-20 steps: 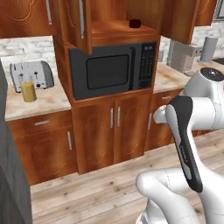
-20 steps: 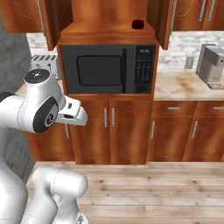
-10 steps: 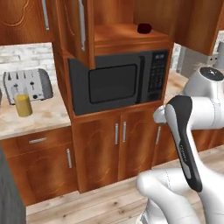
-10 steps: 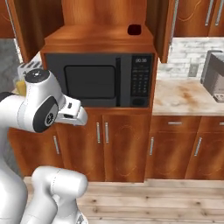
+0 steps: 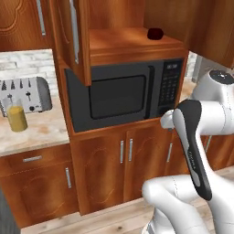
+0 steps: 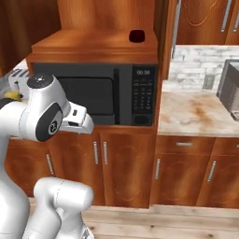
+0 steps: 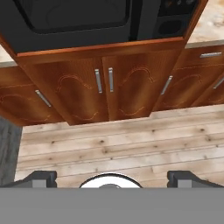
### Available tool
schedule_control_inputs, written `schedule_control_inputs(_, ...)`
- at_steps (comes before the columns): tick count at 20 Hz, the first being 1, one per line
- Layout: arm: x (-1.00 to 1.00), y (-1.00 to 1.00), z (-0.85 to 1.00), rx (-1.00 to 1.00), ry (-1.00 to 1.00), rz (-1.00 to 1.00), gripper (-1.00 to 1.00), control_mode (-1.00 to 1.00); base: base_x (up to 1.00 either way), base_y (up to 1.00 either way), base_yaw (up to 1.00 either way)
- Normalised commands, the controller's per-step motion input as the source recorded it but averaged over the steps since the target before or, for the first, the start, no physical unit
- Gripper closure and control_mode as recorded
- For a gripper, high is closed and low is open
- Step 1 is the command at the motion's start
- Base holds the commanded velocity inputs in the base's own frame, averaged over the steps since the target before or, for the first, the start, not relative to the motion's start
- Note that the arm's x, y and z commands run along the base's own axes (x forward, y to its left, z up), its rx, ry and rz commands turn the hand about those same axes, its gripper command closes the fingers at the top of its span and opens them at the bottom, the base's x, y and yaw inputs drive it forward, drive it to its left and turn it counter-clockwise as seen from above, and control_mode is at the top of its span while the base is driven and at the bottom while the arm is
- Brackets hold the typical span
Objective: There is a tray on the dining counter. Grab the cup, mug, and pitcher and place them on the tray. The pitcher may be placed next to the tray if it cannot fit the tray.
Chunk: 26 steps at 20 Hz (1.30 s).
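Observation:
The dark maroon mug point(image 5: 155, 33) point(image 6: 137, 36) stands on the open wooden shelf above the microwave point(image 5: 123, 93) point(image 6: 100, 95). The pitcher point(image 5: 17, 118), a clear glass with orange liquid, stands on the back counter in front of a toaster point(image 5: 25, 93). My gripper point(image 7: 111, 178) is open and holds nothing. Its fingertips point(image 7: 38, 177) stand wide apart over the wooden floor, facing the lower cabinet doors below the microwave. The arm is folded low, well below the mug's shelf. The tray, the dining counter and the cup are out of view.
An open cupboard door point(image 5: 73, 39) juts out at the shelf's left. To the microwave's right lies a marble counter point(image 6: 196, 112) with a steel appliance point(image 6: 231, 88) on it. Wooden cabinet doors point(image 7: 105, 92) run below, above a plank floor point(image 7: 122, 144).
The whole picture has shifted: the base has driven closer to the microwave cabinet, which now looks larger. The arm keeps its folded pose and the gripper stays open.

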Motion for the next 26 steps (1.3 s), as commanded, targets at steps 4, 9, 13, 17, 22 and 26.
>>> schedule_control_inputs(4, 0.0, 0.0, 0.0, 0.0, 0.0, 0.0, -1.0, 1.0, 0.49, -0.36, 0.11)
schedule_control_inputs(9, 0.0, 0.0, 0.0, 0.0, 0.0, 0.0, -1.0, 1.0, 0.45, -0.45, 0.14)
schedule_control_inputs(13, 0.0, 0.0, 0.0, 0.0, 0.0, 0.0, -1.0, 1.0, 0.21, -0.43, 0.16)
schedule_control_inputs(17, 0.0, 0.0, 0.0, 0.0, 0.0, 0.0, -1.0, 1.0, 0.51, -0.03, 0.02)
schedule_control_inputs(22, 0.0, 0.0, 0.0, 0.0, 0.0, 0.0, -1.0, 1.0, 0.57, 0.0, 0.0)
schedule_control_inputs(26, 0.0, 0.0, 0.0, 0.0, 0.0, 0.0, -1.0, 1.0, 0.61, 0.0, 0.0)
